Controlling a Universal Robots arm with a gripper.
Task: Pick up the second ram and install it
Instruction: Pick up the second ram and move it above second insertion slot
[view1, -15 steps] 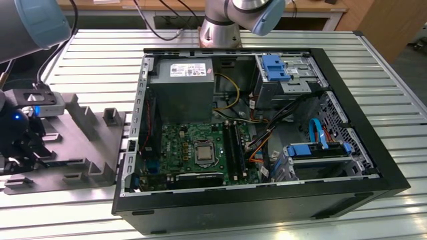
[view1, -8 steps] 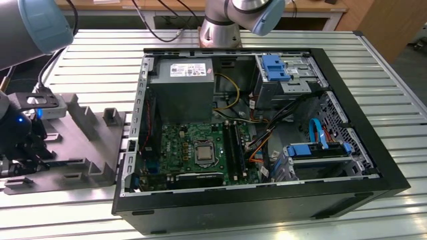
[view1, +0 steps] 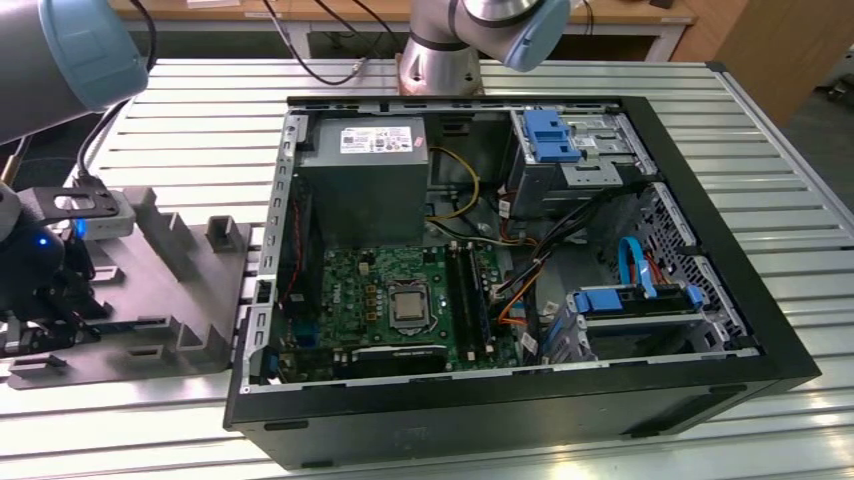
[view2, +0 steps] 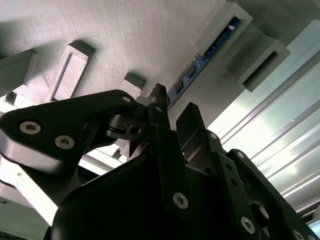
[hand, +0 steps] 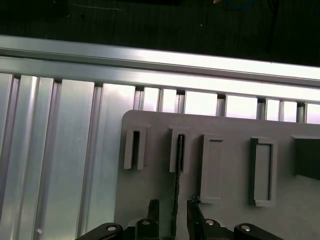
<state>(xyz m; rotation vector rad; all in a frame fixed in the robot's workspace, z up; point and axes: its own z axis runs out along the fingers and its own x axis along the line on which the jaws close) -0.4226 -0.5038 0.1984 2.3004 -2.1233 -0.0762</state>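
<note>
Gripper (hand: 173, 204) (view2: 174, 107) closest to the lens in both wrist views: two black metal fingers (hand: 152, 206) with bolt heads, standing apart, clamped on nothing.

Second ram (hand: 177, 170) (view2: 196, 64) lies between the fingers; slim dark-blue board strip. In the first wrist view it is seen edge-on as a thin dark line with a gap to either finger; in the second wrist view its blue face and small chips show.

The ram stands on edge in a narrow slot of the grey fixture plate (hand: 225, 125) (view1: 160, 290); plate matt and finely ribbed, with a row of raised rectangular slot blocks.

The fixture rests on the slatted aluminium table (view1: 200, 120) at the exterior view's left, just beside the open black computer case (view1: 507, 410); grey arm (view1: 80, 50) reaches down over the fixture.

Case contents:
- grey sheet-metal power-supply box (view1: 360, 180) at the far side;
- green motherboard (view1: 360, 290) nearer, with a square processor socket (view1: 407, 305) and long black memory slots (view1: 467, 290);
- far blue caddy (view1: 550, 135) and near blue caddy (view1: 634, 300), both plastic, toward the exterior view's right;
- yellow wiring (view1: 461, 185) and a flat blue cable (view1: 631, 262) between them.
</note>
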